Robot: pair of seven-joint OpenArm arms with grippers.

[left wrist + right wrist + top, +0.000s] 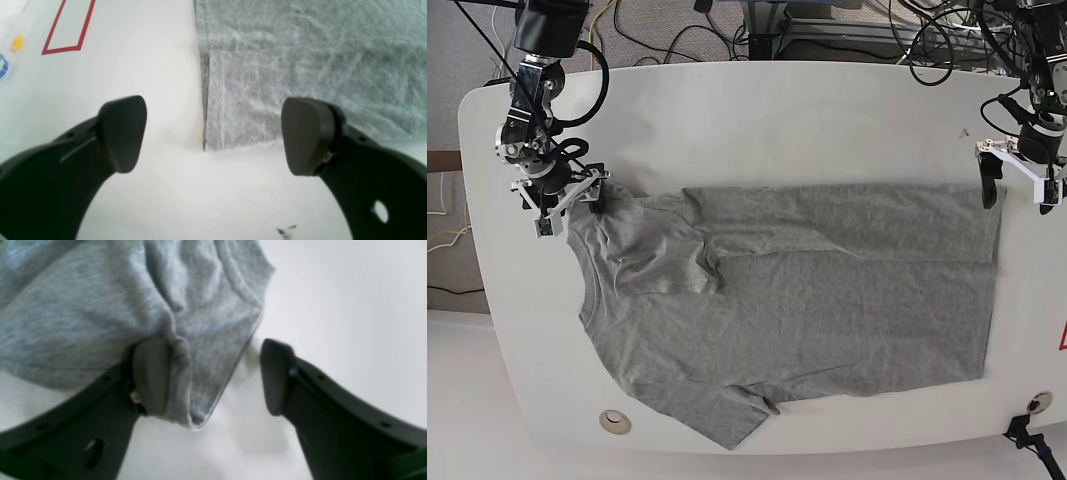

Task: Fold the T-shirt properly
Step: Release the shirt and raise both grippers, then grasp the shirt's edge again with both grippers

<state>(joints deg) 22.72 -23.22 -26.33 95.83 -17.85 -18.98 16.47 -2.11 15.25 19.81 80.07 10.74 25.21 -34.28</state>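
Wrinkled heather-grey T-shirt [807,300], one side partly folded inward.

Black curved jaws, rounded pads

White table [757,110], cables [677,40] behind

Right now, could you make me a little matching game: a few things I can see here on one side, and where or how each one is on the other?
Things:
1. T-shirt
2. left pincer
3. right pincer
4. red tape outline

Descriptions:
A. wide open over the shirt's hem corner, holding nothing
B. on the bare table, away from the cloth
C. spread grey on the white table, partly folded
D. one finger over bunched cloth near the collar, jaws apart

Pairs: 1-C, 2-A, 3-D, 4-B
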